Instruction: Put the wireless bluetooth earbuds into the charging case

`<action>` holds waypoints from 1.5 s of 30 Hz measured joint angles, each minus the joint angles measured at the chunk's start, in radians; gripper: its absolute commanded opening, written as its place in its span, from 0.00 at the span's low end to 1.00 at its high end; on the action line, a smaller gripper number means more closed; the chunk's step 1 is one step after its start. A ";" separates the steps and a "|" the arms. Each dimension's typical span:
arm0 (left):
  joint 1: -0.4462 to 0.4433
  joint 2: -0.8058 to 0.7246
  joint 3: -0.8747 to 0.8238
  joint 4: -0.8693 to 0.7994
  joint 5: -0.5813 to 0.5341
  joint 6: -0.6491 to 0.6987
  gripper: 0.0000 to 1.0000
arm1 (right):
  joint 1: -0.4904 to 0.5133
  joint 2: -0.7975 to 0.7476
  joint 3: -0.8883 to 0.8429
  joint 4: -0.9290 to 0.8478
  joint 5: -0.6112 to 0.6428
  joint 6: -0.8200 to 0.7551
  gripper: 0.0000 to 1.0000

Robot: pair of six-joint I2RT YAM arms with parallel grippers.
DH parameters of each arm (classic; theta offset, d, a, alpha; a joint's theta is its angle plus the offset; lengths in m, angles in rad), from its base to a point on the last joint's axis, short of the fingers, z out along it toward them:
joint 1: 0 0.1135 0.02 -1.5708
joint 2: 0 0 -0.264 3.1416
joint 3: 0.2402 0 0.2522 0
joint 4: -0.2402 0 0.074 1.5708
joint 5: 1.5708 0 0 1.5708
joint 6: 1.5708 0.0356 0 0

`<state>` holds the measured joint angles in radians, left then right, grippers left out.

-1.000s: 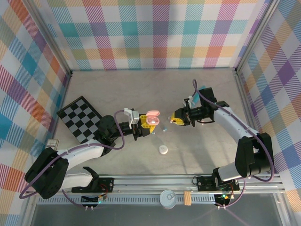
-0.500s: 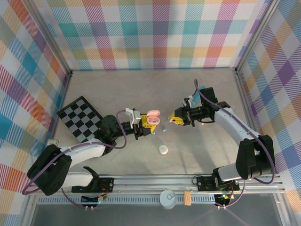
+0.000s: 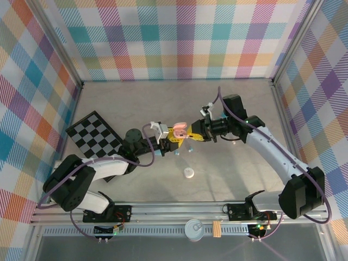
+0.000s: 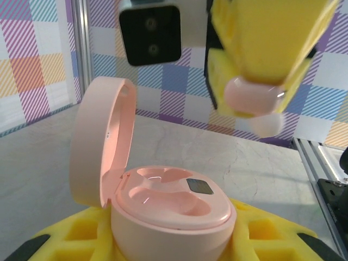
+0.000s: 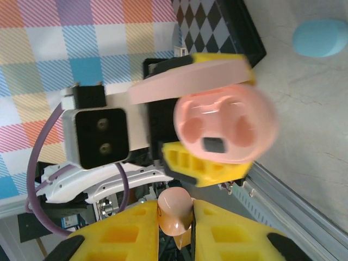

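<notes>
My left gripper [image 3: 172, 137] [image 4: 174, 236] is shut on the pink charging case [image 3: 178, 132] [image 4: 171, 209], its yellow fingers [image 4: 272, 239] on either side of the base. The case's lid [image 4: 100, 147] stands open, and both moulded wells are empty. A pinkish earbud [image 5: 175, 211] [image 4: 253, 97] is pinched between the yellow fingers of my right gripper [image 3: 192, 134] [image 5: 176, 217]. That gripper hangs just above and to the right of the open case, with the earbud apart from the wells. In the right wrist view, the case [image 5: 225, 130] faces the earbud.
A white round case [image 3: 188, 173] lies on the table in front of the grippers, and a small pale blue bud [image 3: 190, 148] lies below them. A pale blue case [image 5: 321, 37] rests on the table. The checkerboard [image 3: 93, 136] is at the left, and a metal rail [image 3: 179, 209] runs along the front.
The right gripper has moved left with the earbud. The left gripper has carried the open case down and right. The two now meet near the table's middle.
</notes>
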<state>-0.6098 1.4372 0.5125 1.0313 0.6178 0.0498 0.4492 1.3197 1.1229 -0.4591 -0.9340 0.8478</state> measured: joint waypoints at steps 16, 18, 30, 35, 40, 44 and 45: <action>0.000 0.013 0.012 0.019 -0.010 0.019 0.34 | 0.061 0.106 0.097 0.018 0.087 0.005 0.20; -0.001 0.013 0.012 0.019 -0.010 0.019 0.34 | 0.063 0.110 0.098 0.017 0.093 0.002 0.20; -0.001 0.013 0.014 0.020 -0.010 0.023 0.33 | 0.072 0.142 0.116 0.013 0.116 -0.003 0.19; -0.001 0.013 0.020 0.016 -0.010 0.023 0.33 | 0.080 0.150 0.117 0.011 0.121 -0.003 0.20; -0.001 0.013 0.021 0.013 -0.011 0.023 0.33 | 0.084 0.153 0.125 0.002 0.134 -0.015 0.22; -0.003 0.013 0.021 -0.003 -0.010 0.023 0.33 | 0.089 0.155 0.135 -0.019 0.149 -0.029 0.31; -0.003 0.013 0.021 -0.008 -0.010 0.024 0.33 | 0.089 0.155 0.140 -0.029 0.156 -0.035 0.33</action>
<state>-0.6125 1.4506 0.5339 1.0229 0.6079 0.0734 0.5385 1.4750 1.2629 -0.4877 -0.7784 0.8131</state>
